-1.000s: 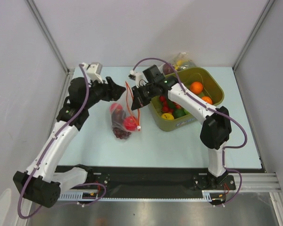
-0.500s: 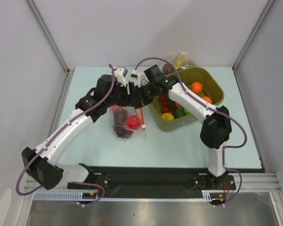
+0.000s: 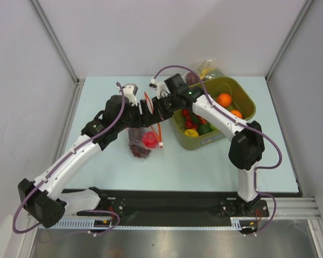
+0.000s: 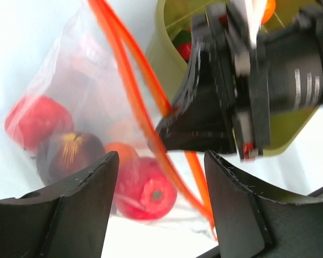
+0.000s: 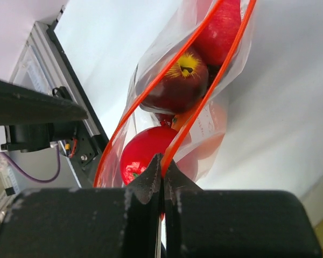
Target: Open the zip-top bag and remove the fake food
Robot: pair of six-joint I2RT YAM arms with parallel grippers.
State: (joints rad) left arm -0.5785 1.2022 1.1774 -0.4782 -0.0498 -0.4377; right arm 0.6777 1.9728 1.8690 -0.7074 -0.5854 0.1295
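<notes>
Right gripper [image 5: 161, 171] is pressed together, pinching 1 lip of the red-orange zip strip [image 4: 133, 99]. It holds the zip-top bag [image 3: 142, 137] up by its mouth, just left of the green bin [image 3: 249, 97]. The bag's bottom seems to rest on the table. Mouth looks parted into a loop in the right wrist view. Fake food [image 5: 178, 80] sits low in the bag: red apples, 1 maroon fruit, something orange. Left gripper [image 4: 161, 157] is spread and holds nothing, just beside the right one. The strip's long axis runs diagonally through its gap. Likely the left takes the free lip. The right fingers crowd that spot, so there's a bump risk. A 2nd clear bag [image 3: 207, 69] behind the bin is out of the way.
</notes>
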